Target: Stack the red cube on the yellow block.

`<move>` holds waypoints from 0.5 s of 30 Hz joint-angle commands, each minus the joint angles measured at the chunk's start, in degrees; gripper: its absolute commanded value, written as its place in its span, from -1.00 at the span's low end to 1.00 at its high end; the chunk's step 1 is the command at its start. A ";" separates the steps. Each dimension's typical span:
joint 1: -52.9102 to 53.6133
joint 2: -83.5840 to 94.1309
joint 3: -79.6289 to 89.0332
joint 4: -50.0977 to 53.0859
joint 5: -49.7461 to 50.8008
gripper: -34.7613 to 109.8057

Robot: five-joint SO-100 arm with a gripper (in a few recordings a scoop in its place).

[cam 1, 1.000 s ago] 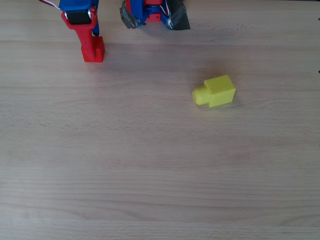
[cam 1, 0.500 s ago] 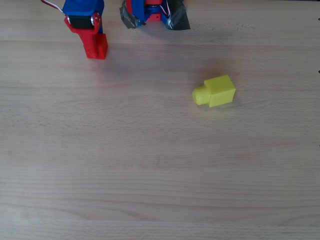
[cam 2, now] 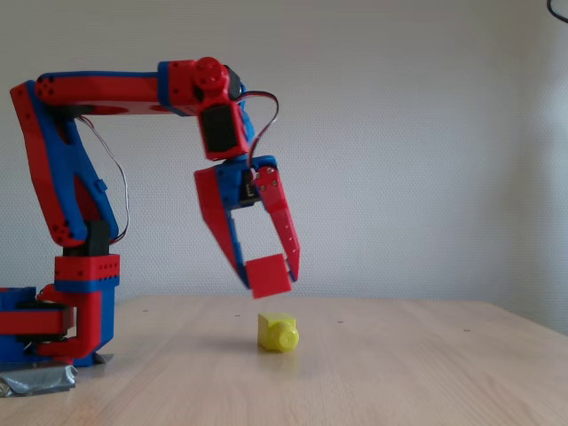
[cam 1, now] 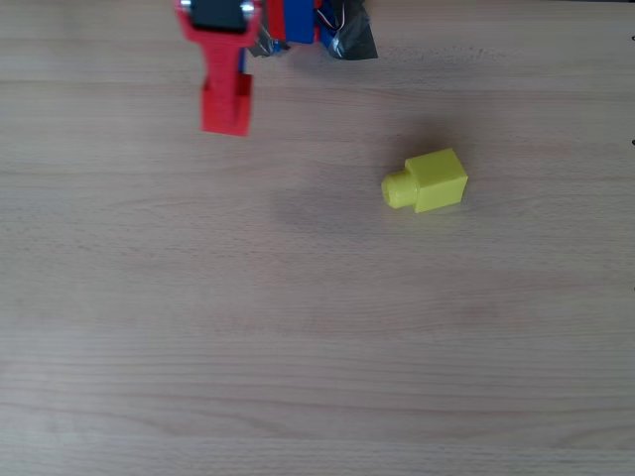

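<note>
High above the table [cam 2: 399, 355], the red cube [cam 2: 268, 275] is held tight between the jaws of the gripper [cam 2: 271, 271]. The yellow block [cam 1: 427, 181] is lying off to one side of the cube in the overhead view, and nothing is stacked on it yet.

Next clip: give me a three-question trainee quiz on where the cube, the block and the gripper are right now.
1. True or false: the red cube rests on the table.
2. The yellow block lies on its side; in the overhead view, which way does its stud point?
A. left
B. right
C. toward the arm
3. Fill in: the gripper is shut on the ____.

Key: 1 false, it is held in the air. 2 A. 3 red cube.
</note>
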 commanded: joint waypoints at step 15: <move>-25.93 -2.64 -5.45 -4.22 10.46 -0.41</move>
